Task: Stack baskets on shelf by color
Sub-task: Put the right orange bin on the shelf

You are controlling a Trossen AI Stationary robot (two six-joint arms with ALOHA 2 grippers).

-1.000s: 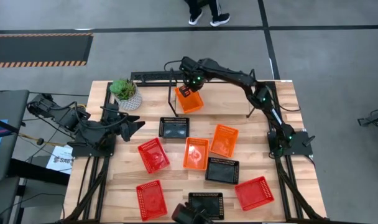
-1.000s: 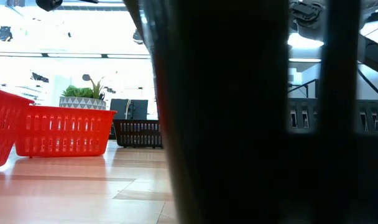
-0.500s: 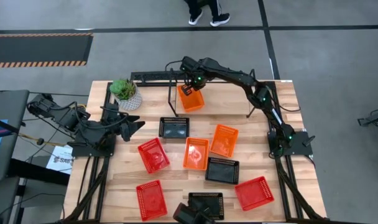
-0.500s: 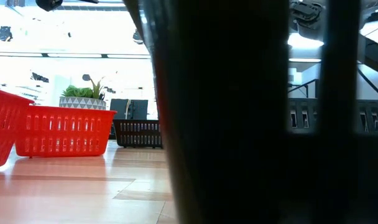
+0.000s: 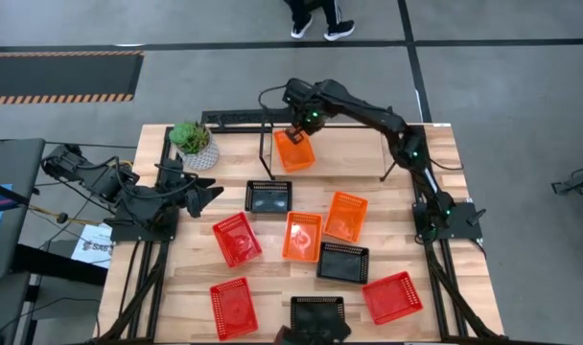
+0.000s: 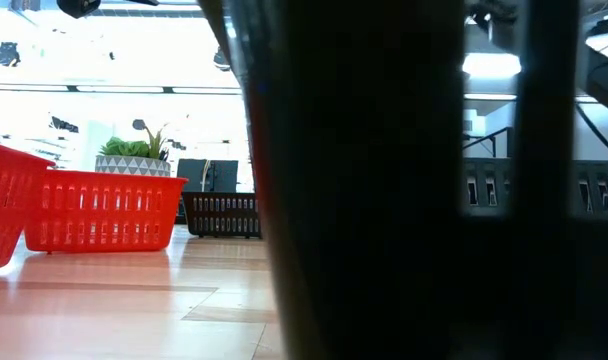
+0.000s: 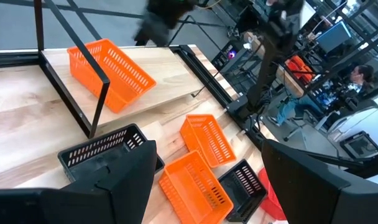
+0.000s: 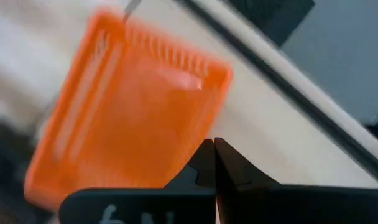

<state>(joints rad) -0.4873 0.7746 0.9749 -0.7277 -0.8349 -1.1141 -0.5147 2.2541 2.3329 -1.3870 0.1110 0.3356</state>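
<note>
Orange basket point(image 5: 294, 151) lies just below the right gripper's point(image 5: 296, 131) shut jaws

Orange baskets point(image 5: 294, 151) point(image 5: 302, 236) point(image 5: 345, 216), red baskets point(image 5: 236, 239) point(image 5: 232, 308) point(image 5: 392, 297) and black baskets point(image 5: 269, 197) point(image 5: 342, 262) point(image 5: 316, 311), all of slotted mesh, sit on pale striped wood. The green plant point(image 5: 189, 135) stands in a white pot point(image 5: 201, 155) with a grey triangle pattern

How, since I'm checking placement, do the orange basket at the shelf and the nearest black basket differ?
The orange basket sits tilted at the shelf, its rim free below the right gripper; the black basket lies flat on the tabletop, untouched. Both are same-sized mesh trays.
</note>
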